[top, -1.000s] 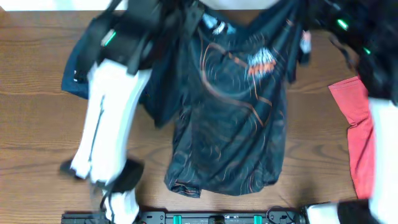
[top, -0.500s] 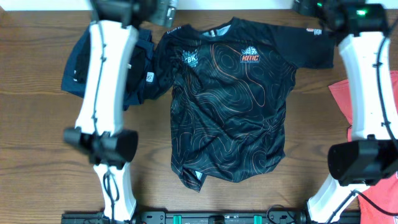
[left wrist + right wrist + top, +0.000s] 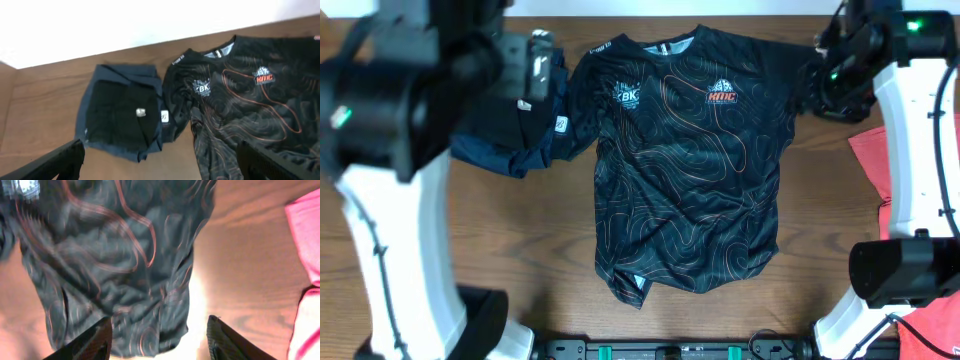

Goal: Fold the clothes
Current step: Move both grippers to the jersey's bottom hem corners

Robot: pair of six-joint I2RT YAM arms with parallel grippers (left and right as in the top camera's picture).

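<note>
while the left gripper (image 3: 160, 152) and right gripper (image 3: 159, 325) gape empty, a black contour-lined jersey (image 3: 690, 150) lies spread, navy cloth (image 3: 510, 155) at its ten o'clock.

Brown wood-grain table (image 3: 530, 230), white wall (image 3: 125, 20) behind

White-shelled left arm (image 3: 395, 250) and right arm (image 3: 915, 150), black joint housings, thin black cables, green indicator lights
</note>
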